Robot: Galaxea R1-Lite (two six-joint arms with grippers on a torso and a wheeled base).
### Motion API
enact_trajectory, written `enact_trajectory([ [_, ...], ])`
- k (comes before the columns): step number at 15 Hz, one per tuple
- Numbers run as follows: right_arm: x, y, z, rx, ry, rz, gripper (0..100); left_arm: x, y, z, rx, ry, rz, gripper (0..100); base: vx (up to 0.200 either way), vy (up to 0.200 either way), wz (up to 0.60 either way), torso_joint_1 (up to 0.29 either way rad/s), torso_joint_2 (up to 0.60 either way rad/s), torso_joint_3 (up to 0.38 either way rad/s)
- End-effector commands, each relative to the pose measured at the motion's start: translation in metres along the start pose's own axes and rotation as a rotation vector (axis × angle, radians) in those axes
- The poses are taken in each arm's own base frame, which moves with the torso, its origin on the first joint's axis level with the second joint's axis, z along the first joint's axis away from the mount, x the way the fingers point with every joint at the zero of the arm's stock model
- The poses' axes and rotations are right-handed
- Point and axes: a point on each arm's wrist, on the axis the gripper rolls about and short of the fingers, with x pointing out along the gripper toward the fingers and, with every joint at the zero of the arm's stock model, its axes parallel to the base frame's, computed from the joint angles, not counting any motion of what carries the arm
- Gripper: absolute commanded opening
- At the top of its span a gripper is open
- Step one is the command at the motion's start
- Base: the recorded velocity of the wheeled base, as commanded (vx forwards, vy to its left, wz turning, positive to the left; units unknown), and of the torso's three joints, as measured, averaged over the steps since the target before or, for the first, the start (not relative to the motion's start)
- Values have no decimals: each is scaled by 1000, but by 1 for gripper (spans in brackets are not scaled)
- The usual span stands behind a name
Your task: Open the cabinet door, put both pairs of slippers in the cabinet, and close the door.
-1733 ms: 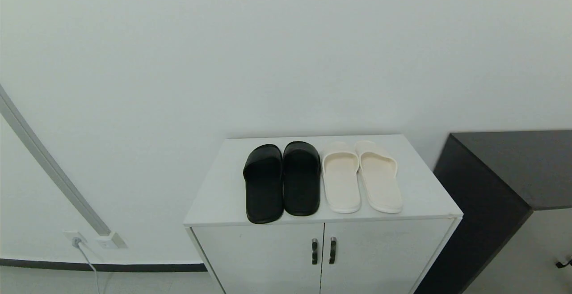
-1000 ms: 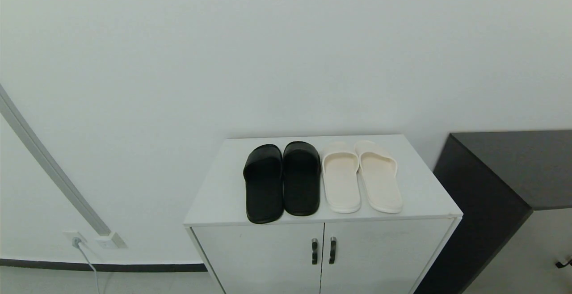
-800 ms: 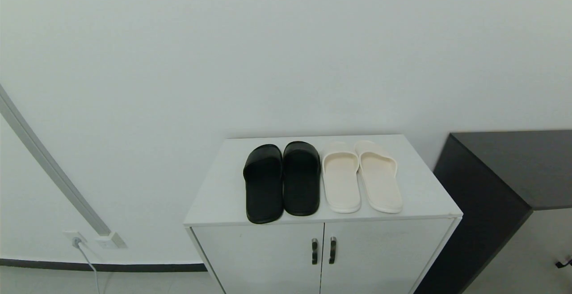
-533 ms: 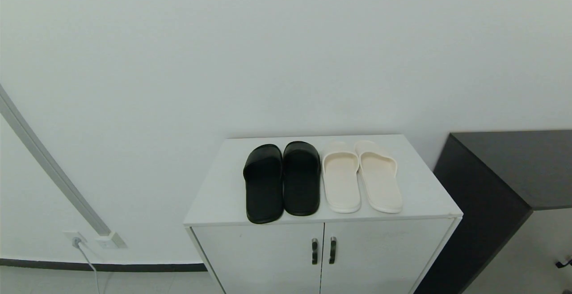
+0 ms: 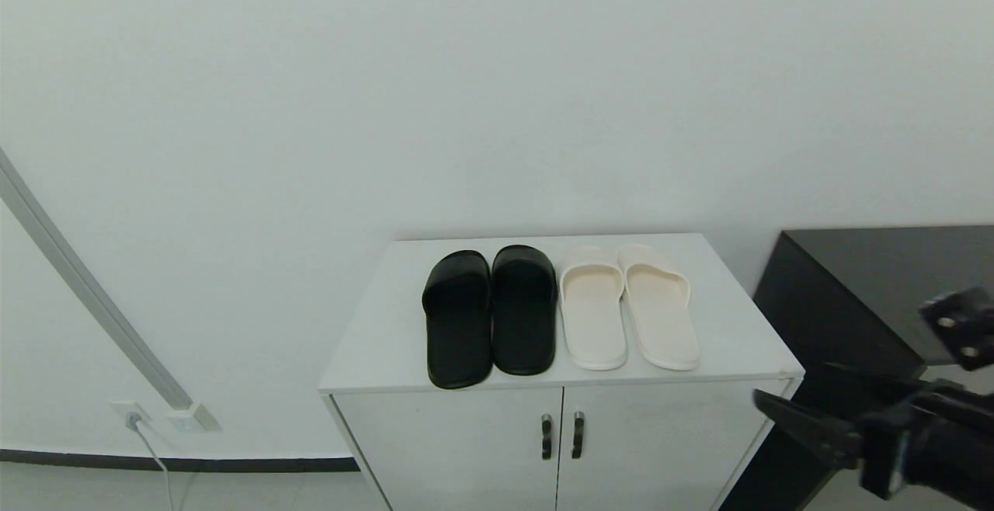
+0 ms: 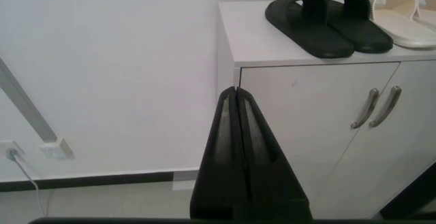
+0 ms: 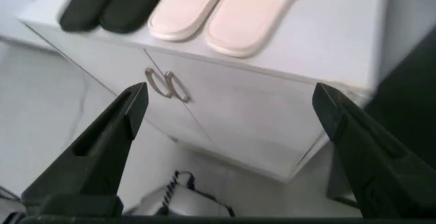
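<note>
A white cabinet (image 5: 373, 340) stands against the wall with both doors shut and two dark handles (image 5: 562, 435) at the middle seam. On its top lie a pair of black slippers (image 5: 491, 317) on the left and a pair of cream slippers (image 5: 629, 309) on the right, toes toward the wall. My right gripper (image 5: 794, 384) is open, off the cabinet's front right corner at door height. In its wrist view the right gripper (image 7: 231, 105) spans the handles (image 7: 167, 84) below the cream slippers (image 7: 218, 6). My left gripper (image 6: 236, 98) is shut and empty, off the cabinet's front left corner (image 6: 235, 64).
A black counter (image 5: 893, 286) stands close on the cabinet's right. On the wall to the left, a grey conduit (image 5: 85, 286) slopes down to a socket with a plugged cable (image 5: 128, 418). Bare floor lies in front of the cabinet.
My right arm has come into the head view from the lower right, with its gripper open. The slippers and the cabinet doors have not moved.
</note>
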Motion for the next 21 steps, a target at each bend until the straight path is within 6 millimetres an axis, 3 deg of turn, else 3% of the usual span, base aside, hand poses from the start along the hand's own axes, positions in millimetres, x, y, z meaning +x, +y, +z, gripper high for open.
enact_trajectory([
  [1,47,31,4,-14,61,44,100,0,0,0,0,2,0,0,0,0,0,0,0,0],
  [2,77,49,14,5,48,-1,100,0,0,0,0,2,0,0,0,0,0,0,0,0],
  [3,92,55,17,2,42,-45,100,0,0,0,0,2,0,0,0,0,0,0,0,0],
  [9,160,73,18,19,2,-257,100,0,0,0,0,0,0,0,0,0,0,0,0,0],
  [11,183,74,14,27,-21,-362,100,0,0,0,0,2,0,0,0,0,0,0,0,0],
  [17,244,59,17,65,-61,-451,100,0,0,0,0,2,0,0,0,0,0,0,0,0],
  [21,269,46,21,68,-83,-479,100,0,0,0,0,2,0,0,0,0,0,0,0,0],
])
